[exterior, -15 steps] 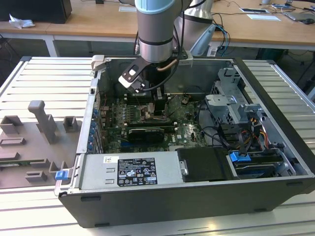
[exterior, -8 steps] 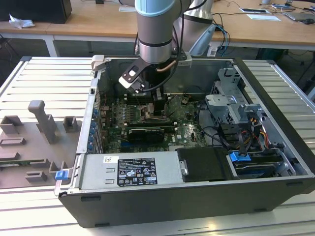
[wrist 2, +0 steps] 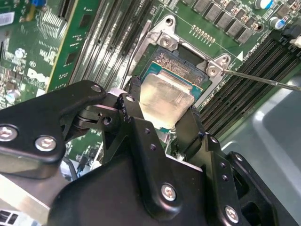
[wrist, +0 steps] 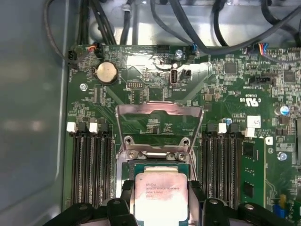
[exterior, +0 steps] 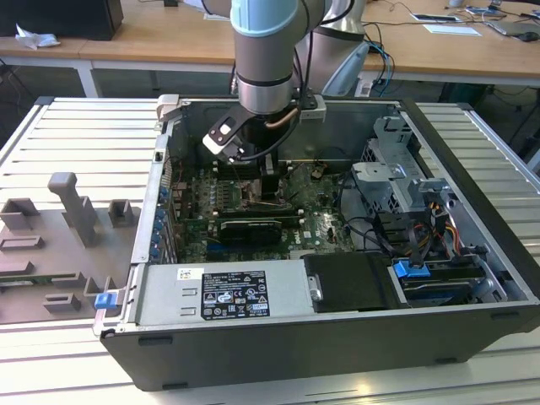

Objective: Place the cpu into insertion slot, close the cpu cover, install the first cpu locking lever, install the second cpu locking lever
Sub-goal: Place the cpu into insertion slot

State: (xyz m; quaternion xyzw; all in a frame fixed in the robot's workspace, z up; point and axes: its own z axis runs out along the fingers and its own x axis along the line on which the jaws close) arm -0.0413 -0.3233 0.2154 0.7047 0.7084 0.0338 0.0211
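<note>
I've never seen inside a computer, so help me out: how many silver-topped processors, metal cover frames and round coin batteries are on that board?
cpu: 1
cpu cover: 1
coin cell battery: 1
Total: 3

Just beyond the fingers (wrist: 126, 197) the cover (wrist: 160, 109) stands raised; the cpu (wrist: 161, 197) fills the gap between them; memory slots (wrist: 89, 169) flank both sides; a thin lever (wrist 2: 263, 80) juts beside the socket (wrist 2: 178, 63).

The cpu (wrist: 161, 197) is faced with smooth, satin silver metal. Next to it, the cpu cover (wrist: 160, 109) is seen as shiny sheet metal, and the gripper (wrist: 162, 209) is finished matt black.
</note>
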